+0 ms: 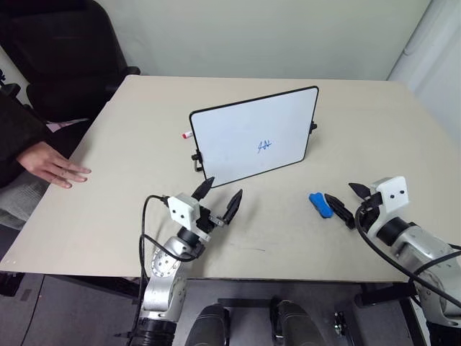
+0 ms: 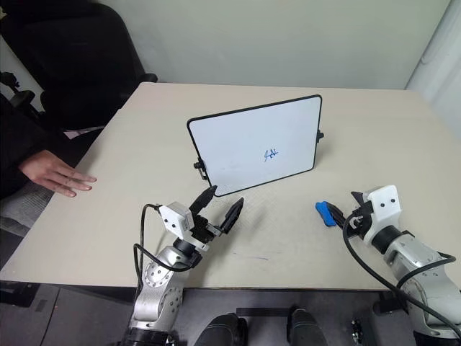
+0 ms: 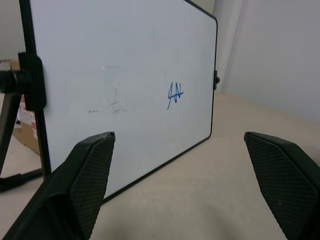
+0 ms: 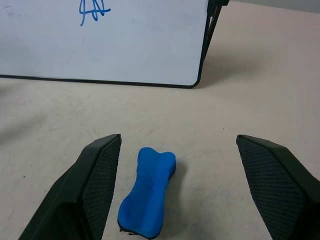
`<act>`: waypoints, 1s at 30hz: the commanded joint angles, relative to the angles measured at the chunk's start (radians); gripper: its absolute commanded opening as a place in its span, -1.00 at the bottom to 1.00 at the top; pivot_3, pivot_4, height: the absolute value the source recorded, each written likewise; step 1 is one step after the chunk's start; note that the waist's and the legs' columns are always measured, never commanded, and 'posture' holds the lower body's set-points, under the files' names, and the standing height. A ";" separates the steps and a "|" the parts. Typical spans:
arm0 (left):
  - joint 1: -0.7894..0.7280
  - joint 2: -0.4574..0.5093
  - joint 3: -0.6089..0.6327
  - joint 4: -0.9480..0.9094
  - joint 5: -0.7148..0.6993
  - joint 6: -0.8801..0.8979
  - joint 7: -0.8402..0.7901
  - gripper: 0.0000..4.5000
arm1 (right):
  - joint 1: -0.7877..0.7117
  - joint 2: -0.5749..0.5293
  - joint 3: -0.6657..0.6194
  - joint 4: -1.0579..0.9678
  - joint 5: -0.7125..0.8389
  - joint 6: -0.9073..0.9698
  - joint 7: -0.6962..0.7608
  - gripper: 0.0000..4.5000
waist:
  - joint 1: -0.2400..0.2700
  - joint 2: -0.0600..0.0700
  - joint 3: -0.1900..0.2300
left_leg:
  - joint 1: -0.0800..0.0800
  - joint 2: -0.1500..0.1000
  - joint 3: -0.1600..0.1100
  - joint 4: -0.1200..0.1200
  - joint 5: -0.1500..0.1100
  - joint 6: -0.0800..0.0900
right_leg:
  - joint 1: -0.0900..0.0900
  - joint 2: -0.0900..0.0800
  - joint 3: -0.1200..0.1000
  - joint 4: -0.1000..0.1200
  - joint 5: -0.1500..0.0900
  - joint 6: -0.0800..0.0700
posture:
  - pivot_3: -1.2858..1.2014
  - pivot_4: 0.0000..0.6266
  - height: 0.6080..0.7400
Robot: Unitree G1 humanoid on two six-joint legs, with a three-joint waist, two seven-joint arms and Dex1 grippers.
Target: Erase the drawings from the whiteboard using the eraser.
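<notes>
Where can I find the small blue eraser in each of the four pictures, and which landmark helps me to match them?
Left eye view: the small bright blue eraser block lies on the table, lower right, by the right gripper.
Right eye view: lower right, again by that gripper.
Left wrist view: not in it.
Right wrist view: bottom centre, between the open black fingers.
Shared landmark: the blue scribble on the white black-framed whiteboard.
</notes>
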 commanded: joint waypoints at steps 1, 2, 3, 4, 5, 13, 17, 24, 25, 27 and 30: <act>0.002 0.005 0.007 -0.044 -0.016 -0.013 -0.011 1.00 | 0.001 -0.004 -0.015 -0.050 0.020 0.003 0.000 0.73 | 0.000 0.000 0.000 | 0.000 0.000 0.000 0.000 0.000 0.000 | 0.000 0.000 0.000 0.000 0.000 0.000 | 0.03 -0.52 1.00; 0.003 0.007 0.007 -0.043 -0.018 -0.011 -0.015 1.00 | 0.004 -0.003 -0.013 -0.052 0.018 0.002 0.001 0.73 | 0.000 0.000 0.000 | 0.000 0.000 0.000 0.000 0.000 0.000 | 0.000 0.000 0.000 0.000 0.000 0.000 | 0.03 -0.52 1.00; 0.003 0.008 0.006 -0.040 -0.018 -0.012 -0.016 1.00 | 0.007 -0.004 -0.012 -0.053 0.015 0.001 0.000 0.73 | 0.000 0.000 0.000 | 0.000 0.000 0.000 0.000 0.000 0.000 | 0.000 0.000 0.000 0.000 0.000 0.000 | 0.03 -0.52 1.00; 0.004 0.008 0.007 -0.038 -0.014 -0.014 -0.012 1.00 | 0.010 -0.005 -0.012 -0.053 0.013 0.006 -0.003 0.73 | 0.000 0.000 0.000 | 0.000 0.000 0.000 0.000 0.000 0.000 | 0.000 0.000 0.000 0.000 0.000 0.000 | 0.03 -0.52 1.00; 0.003 0.009 0.010 -0.034 -0.007 -0.018 -0.007 1.00 | 0.007 -0.007 -0.017 -0.053 0.023 0.031 -0.009 0.73 | 0.000 0.000 0.000 | 0.000 0.000 0.000 0.000 0.000 0.000 | 0.000 0.000 0.000 0.000 0.000 0.000 | 0.03 -0.52 1.00; -0.004 0.024 0.029 -0.026 -0.002 -0.011 0.009 1.00 | -0.131 -0.126 -0.019 -0.040 0.106 0.389 -0.049 0.73 | -0.001 0.000 0.000 | 0.000 -0.001 0.002 0.001 0.000 0.000 | 0.001 0.001 0.000 0.000 0.000 0.000 | 0.03 -0.52 1.00; -0.002 0.021 0.034 -0.022 -0.015 -0.012 -0.001 1.00 | -0.317 -0.160 0.018 0.048 0.156 0.659 -0.063 0.73 | -0.002 0.000 0.000 | 0.001 -0.001 0.002 0.001 0.001 0.001 | 0.001 0.001 0.001 0.000 0.000 0.000 | 0.03 -0.52 1.00; 0.004 0.006 0.028 -0.015 -0.016 -0.015 0.001 1.00 | -0.483 -0.182 0.176 0.137 0.131 0.774 -0.031 0.73 | 0.000 0.000 0.000 | 0.000 -0.001 0.001 0.001 0.001 0.001 | -0.001 0.002 0.001 0.006 -0.004 0.001 | 0.03 -0.52 1.00; 0.004 0.005 0.029 -0.012 -0.015 -0.018 0.002 1.00 | -0.504 -0.180 0.193 0.158 0.126 0.784 -0.031 0.73 | 0.000 0.000 0.000 | 0.000 -0.001 0.001 0.001 0.000 0.001 | -0.002 0.002 0.001 0.007 -0.005 0.001 | 0.03 -0.52 1.00; 0.005 0.002 0.030 -0.010 -0.013 -0.021 0.002 1.00 | -0.533 -0.189 0.232 0.184 0.122 0.801 -0.022 0.73 | 0.001 0.000 0.000 | 0.000 -0.001 0.001 0.001 0.000 0.002 | -0.002 0.002 0.001 0.007 -0.005 0.001 | 0.03 -0.52 1.00; 0.005 -0.004 0.029 -0.005 -0.014 -0.020 0.003 1.00 | -0.565 -0.201 0.277 0.217 0.114 0.817 -0.009 0.73 | 0.001 0.000 0.000 | 0.000 -0.001 0.001 0.001 0.000 0.002 | -0.002 0.002 0.001 0.007 -0.005 0.001 | 0.03 -0.52 1.00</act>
